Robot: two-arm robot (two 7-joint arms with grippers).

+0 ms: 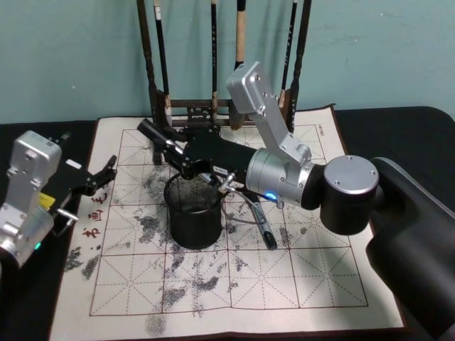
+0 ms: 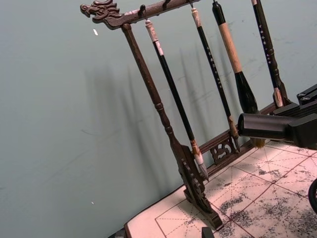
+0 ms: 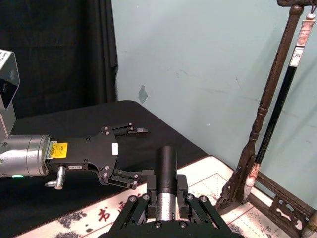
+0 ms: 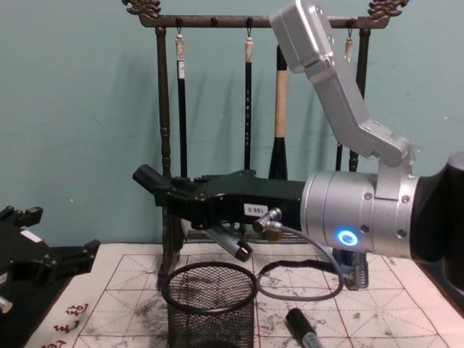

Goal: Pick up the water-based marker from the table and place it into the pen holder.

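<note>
Holding the marker: our right gripper (image 1: 176, 155) reaches in from 3 o'clock, its jaws clamped on the black marker (image 1: 152, 132). In the head view the marker's free end points toward 10 o'clock.
Marker's place: it is in the air above the far rim of the pen holder (image 1: 192, 224) and clear of it. From the chest we see it slightly tilted, its end past the holder's left side.
Pen holder: the black mesh cup stands upright near the middle of the cloth (image 1: 284, 284).
Left arm: our left gripper (image 1: 103, 177) hovers at 9 o'clock of the holder, by the cloth's edge, with its jaws apart and gripping nothing.
Table: a dark table (image 1: 398, 128) lies under the ink-stained cloth with its red grid squares.
Brush rack: the dark rack (image 1: 148, 50) stands at 12 o'clock behind the holder, with brushes (image 1: 213, 42) hanging from it.
Second pen: the second pen (image 1: 268, 234) lies on the cloth at 3 o'clock of the holder, beside a grey cable (image 4: 304, 297) loop.
</note>
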